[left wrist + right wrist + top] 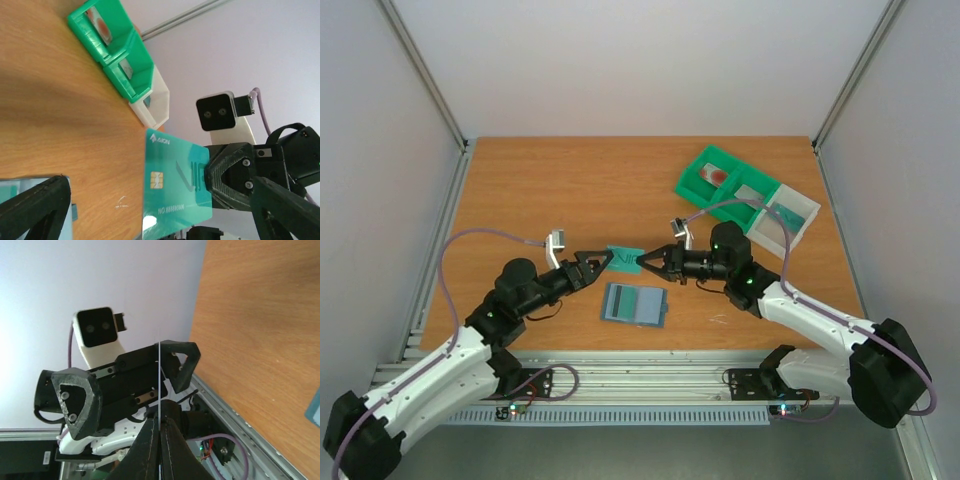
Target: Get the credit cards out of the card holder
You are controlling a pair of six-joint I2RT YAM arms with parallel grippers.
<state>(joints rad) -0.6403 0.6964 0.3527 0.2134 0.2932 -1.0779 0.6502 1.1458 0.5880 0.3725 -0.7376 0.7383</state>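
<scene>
Hanging just beyond the card holder [634,304], the teal credit card [623,259] is pinched in the closed right gripper [643,263], long axis running leftward into the left gripper [605,262], which gapes wide, holding nothing.

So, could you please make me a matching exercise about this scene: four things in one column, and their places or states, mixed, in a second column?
Things
1. teal card
2. card holder
3. reddish card
4. left gripper

Places or states
A. lies open on the table
B. fingers spread, holding nothing
C. inside the green bin
D. pinched by the right gripper, above the table

Pairs: 1-D, 2-A, 3-C, 4-B
</scene>
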